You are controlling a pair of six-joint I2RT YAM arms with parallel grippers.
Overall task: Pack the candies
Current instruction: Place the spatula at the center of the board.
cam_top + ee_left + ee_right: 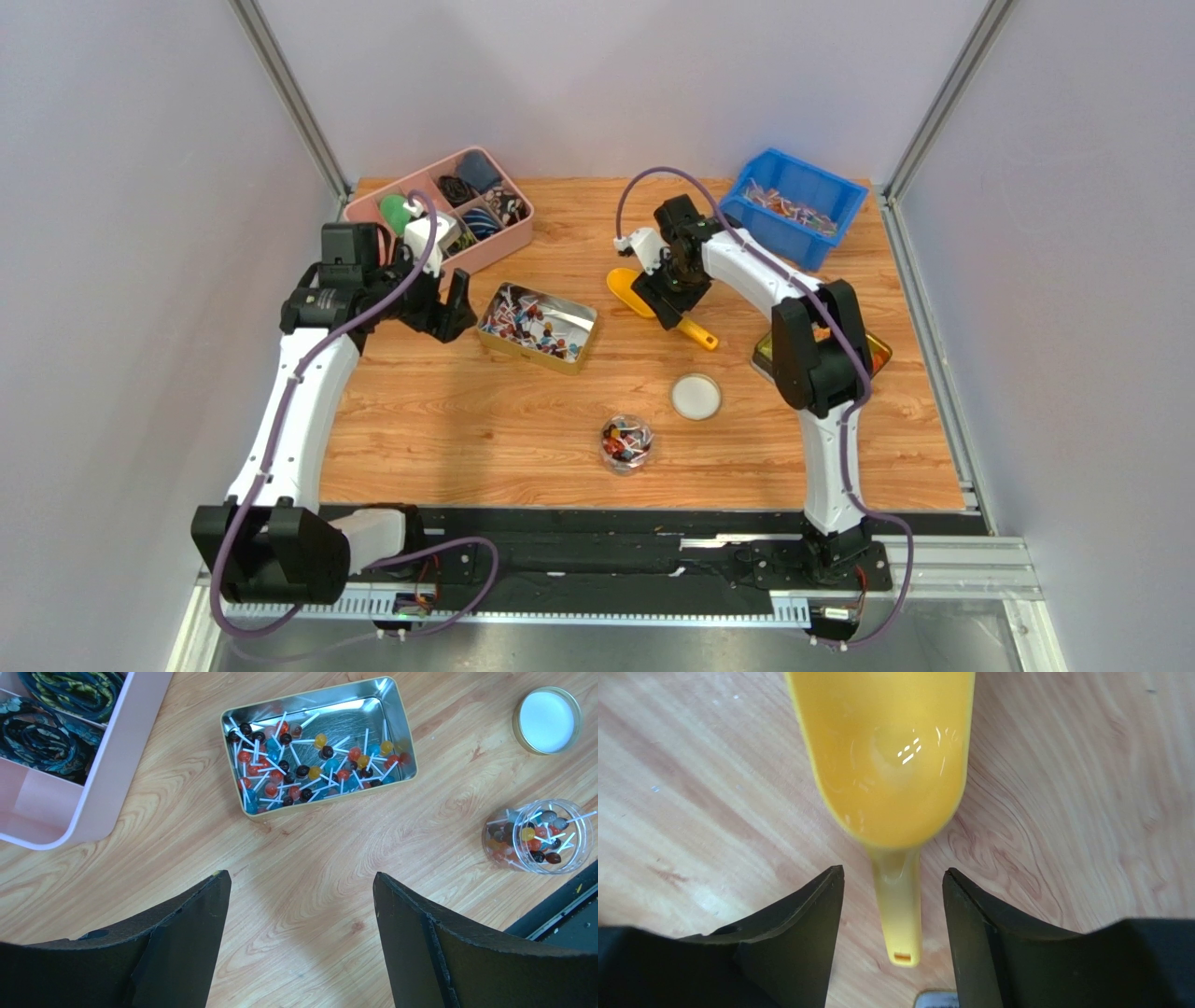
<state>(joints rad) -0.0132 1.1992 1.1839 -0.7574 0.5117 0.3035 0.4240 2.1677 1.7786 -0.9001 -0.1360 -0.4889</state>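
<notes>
Pick-up not made yet: the right fingers (798, 938) stand apart, one each side of the yellow scoop (892, 756) handle w/ a gap both sides, so nothing is gripped. It lies empty, bowl up, flat on the counter (1074, 798). The left fingers (179, 945) are wide apart too, over bare wood near the open metal tin (351, 710), holding nothing. The candies (309, 763) (stick type, mixed colours) sit in that tin, w/ more in the clear jar (539, 836) nearer the arm bases and in the blue bin (793, 203) far right; the jar's lid (546, 719) lies off, beside it. Risks, as I judge: the handle is slim & low, so an off-centre close could skid or flip it. The jar looks near full & light, so a heavy pour or a bump prob. tips it or scatters sweets, and sticks may snag the bowl's lip.
</notes>
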